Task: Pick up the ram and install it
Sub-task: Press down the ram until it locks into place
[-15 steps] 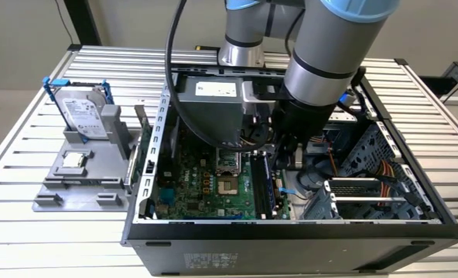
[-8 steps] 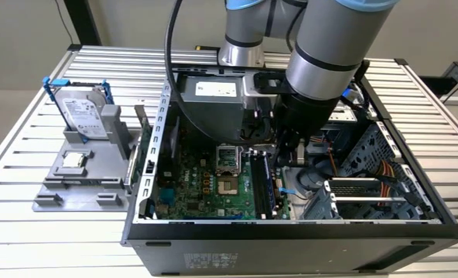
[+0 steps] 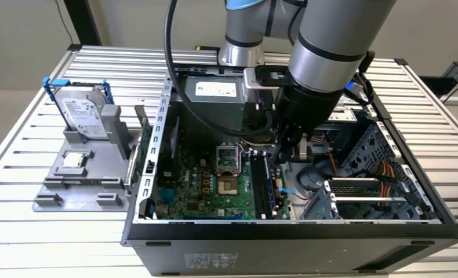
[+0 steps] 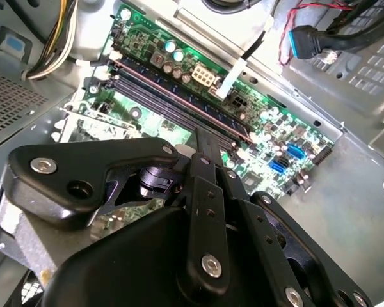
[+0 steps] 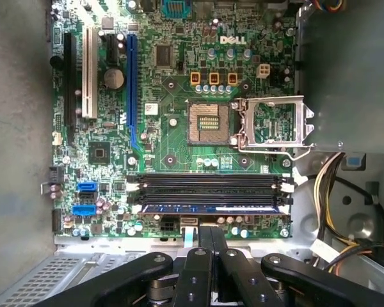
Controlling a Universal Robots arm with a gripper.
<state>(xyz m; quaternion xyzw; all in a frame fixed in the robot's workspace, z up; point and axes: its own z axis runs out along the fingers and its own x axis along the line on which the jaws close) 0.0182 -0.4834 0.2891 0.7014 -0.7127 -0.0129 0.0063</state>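
The ram (image 5: pixel 208 208) lies as a long blue-edged stick in the memory slot nearest my gripper, beside two dark slots (image 5: pixel 208 185) on the green motherboard (image 5: pixel 173 137). In the exterior view the ram (image 3: pixel 265 176) stands on edge in its slot inside the open computer case (image 3: pixel 291 231). My gripper (image 5: pixel 211 231) hangs just above the memory slots, its two black fingers pressed together with nothing between them. In the second wrist view the gripper (image 4: pixel 208 142) points down at the row of slots. Whether the fingertips touch the ram I cannot tell.
A grey holder (image 3: pixel 82 174) on the slatted table at the exterior view's left carries a silver hard drive (image 3: pixel 82 113) in a blue frame and a small square processor chip (image 3: pixel 74 160). The open processor socket (image 5: pixel 208 121), cables (image 5: pixel 333 185) and the drive cage (image 3: pixel 368 191) crowd the case.
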